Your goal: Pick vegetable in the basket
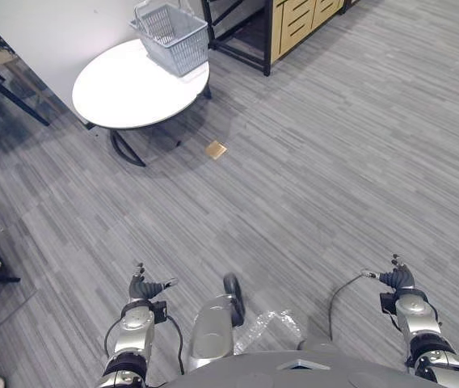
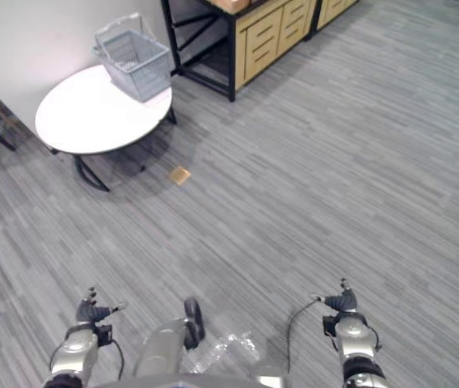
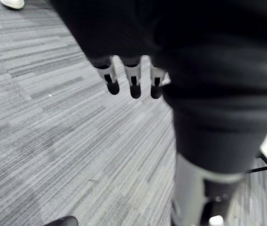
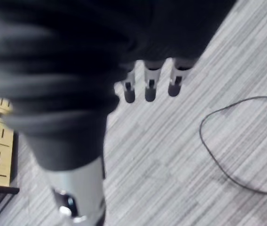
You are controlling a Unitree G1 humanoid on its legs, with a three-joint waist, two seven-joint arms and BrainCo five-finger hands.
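Topping the table point(image 1: 124, 89), the basket point(image 1: 171, 36) sits far from both hands point(image 1: 141, 288) point(image 1: 397, 280).

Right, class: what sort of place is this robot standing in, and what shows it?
Probably an office or lab room: grey striped carpet flooring, a round white table carrying a grey mesh basket, and a black-framed cabinet with wooden drawers beyond it.

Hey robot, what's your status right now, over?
Left hand and right hand open, empty, low at sides. Basket on round white table, far ahead; contents unclear. Small tan square on floor beside table.
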